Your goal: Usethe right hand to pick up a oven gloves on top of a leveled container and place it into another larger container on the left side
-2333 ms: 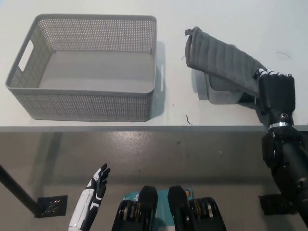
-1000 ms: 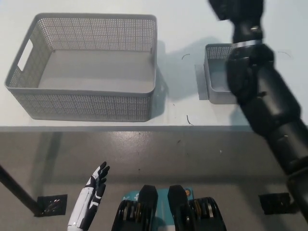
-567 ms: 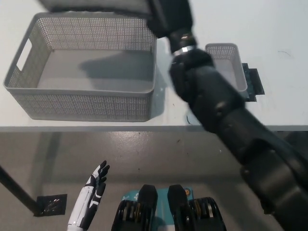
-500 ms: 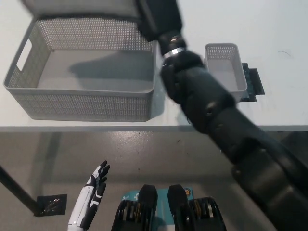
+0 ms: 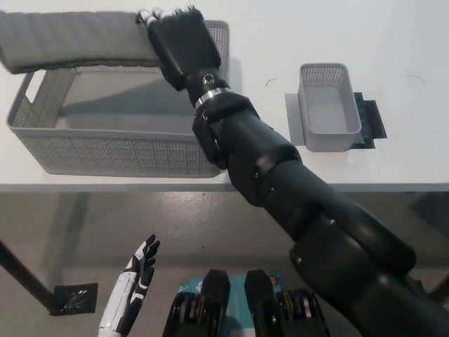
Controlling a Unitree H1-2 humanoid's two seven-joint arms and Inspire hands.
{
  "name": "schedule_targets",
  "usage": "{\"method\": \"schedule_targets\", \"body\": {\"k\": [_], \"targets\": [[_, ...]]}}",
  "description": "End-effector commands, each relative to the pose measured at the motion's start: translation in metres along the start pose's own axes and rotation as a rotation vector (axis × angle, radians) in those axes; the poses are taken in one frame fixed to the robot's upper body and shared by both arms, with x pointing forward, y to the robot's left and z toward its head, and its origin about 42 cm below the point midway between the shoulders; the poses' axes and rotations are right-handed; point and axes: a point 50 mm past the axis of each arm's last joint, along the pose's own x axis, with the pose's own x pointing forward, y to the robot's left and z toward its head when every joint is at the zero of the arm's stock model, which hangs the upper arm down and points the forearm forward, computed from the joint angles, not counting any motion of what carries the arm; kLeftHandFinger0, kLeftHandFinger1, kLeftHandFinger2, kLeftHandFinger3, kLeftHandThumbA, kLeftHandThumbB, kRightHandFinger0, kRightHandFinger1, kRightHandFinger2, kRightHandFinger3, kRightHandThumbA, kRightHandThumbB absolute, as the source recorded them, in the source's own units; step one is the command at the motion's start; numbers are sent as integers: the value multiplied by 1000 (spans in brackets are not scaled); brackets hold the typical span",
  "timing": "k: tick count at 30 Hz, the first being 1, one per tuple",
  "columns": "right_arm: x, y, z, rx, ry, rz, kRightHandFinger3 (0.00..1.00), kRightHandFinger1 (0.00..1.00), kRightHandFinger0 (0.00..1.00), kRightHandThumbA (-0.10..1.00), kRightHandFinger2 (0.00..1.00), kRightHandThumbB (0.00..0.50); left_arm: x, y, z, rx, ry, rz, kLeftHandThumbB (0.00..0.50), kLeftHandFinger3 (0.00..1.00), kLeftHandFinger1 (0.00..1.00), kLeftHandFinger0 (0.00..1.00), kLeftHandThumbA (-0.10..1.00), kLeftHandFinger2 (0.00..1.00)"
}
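- While the right robot hand (image 5: 181, 38) grips one end, the oven glove (image 5: 74, 38) stretches leftward, its long axis running across the large basket's (image 5: 119, 151) far rim.
- Left robot hand (image 5: 133, 291) hangs open below the worktop (image 5: 337, 175).

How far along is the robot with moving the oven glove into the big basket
Pickup looks done: the small container sits empty. In hand: the right hand holds the oven glove above the large basket, near its far rim. Left: lower it in and let go. The left hand rests low, below the table edge.
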Motion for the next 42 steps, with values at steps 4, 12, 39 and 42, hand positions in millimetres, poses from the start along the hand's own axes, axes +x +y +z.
{"method": "schedule_targets", "body": {"k": [4, 12, 39, 42], "targets": [[31, -36, 3, 18, 145, 160, 1000, 1000, 1000, 647, 1000, 439, 6, 8, 12, 28, -73, 3, 94, 1000, 1000, 1000, 1000, 1000], [61, -108, -11, 619, 7, 312, 1000, 1000, 1000, 969, 1000, 500, 7, 6, 11, 22, -72, 8, 75, 1000, 1000, 1000, 1000, 1000], [-155, -388, -140, 1409, -772, -795, 1000, 1000, 1000, 1000, 1000, 468, 9, 7, 11, 38, -65, -8, 126, 1000, 1000, 1000, 1000, 1000], [-182, -386, -150, 1326, -757, -828, 1000, 1000, 1000, 1000, 1000, 499, 9, 6, 11, 28, -63, -11, 132, 1000, 1000, 1000, 1000, 1000]]}}
